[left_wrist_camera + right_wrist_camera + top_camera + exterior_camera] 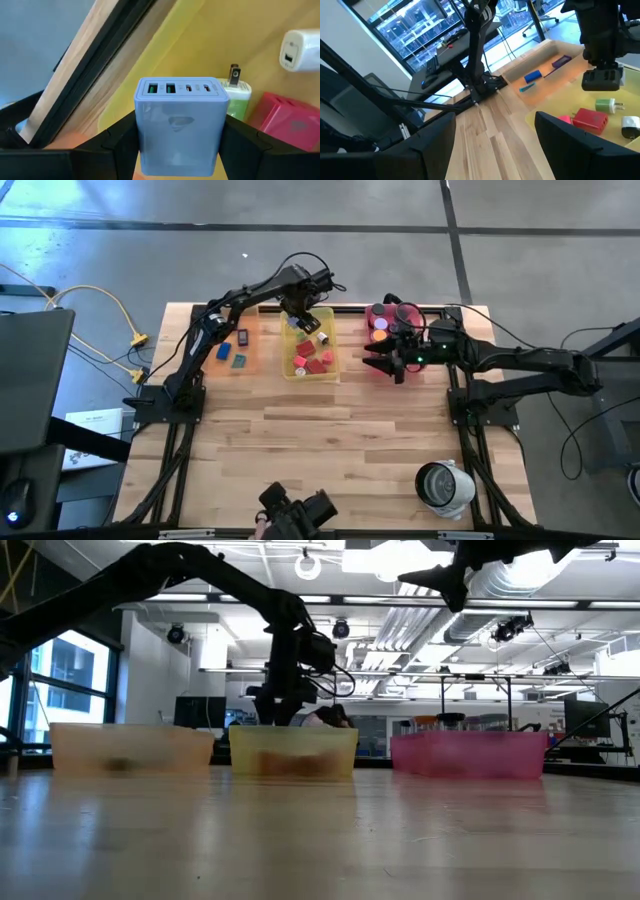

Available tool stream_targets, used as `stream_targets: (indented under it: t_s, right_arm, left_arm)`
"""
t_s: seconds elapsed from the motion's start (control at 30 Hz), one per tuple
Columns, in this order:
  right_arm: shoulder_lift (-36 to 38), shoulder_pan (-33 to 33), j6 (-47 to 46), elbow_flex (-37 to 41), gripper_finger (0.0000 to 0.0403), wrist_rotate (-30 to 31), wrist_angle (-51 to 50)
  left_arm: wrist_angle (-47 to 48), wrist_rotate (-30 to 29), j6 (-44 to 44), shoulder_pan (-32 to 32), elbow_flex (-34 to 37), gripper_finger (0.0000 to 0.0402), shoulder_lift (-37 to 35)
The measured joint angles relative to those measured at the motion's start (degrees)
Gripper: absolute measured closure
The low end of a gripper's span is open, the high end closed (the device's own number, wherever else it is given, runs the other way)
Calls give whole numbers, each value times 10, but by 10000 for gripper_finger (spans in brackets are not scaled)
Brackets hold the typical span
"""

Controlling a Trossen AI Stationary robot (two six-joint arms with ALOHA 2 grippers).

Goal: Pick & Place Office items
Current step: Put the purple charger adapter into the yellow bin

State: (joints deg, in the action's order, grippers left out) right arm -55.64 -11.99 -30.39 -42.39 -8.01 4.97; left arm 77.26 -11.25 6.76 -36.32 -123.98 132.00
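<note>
My left gripper (177,145) fingers clamp the rigid, smooth lavender multi-port charger block (181,122) by its flat sides; my right gripper (385,360) fingers gape empty near the desk's far edge.

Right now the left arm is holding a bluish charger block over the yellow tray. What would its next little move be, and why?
Probably lower a little and let go. The left gripper is shut on the lavender charger block, directly above the yellow tray, where red chargers and a green plug already lie. The right gripper waits open by the pink tray.
</note>
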Motion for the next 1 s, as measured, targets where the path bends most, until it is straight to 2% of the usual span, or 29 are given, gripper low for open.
stream_targets:
  t_s: [0.33, 0.53, 0.87, 1.0]
  right_arm:
    - [0, 0, -15, 0, 141, 0, 0]
    - [0, 0, -15, 0, 141, 0, 11]
    - [0, 0, -15, 0, 141, 0, 18]
    - [0, 1, -16, 0, 141, 0, 17]
  left_arm:
    - [-4, -4, -41, 27, 4, 188, 0]
    - [-15, -25, -69, 30, 7, 188, 1]
    - [26, -70, -95, 33, 9, 188, 53]
    - [24, -69, -91, 34, 9, 188, 57]
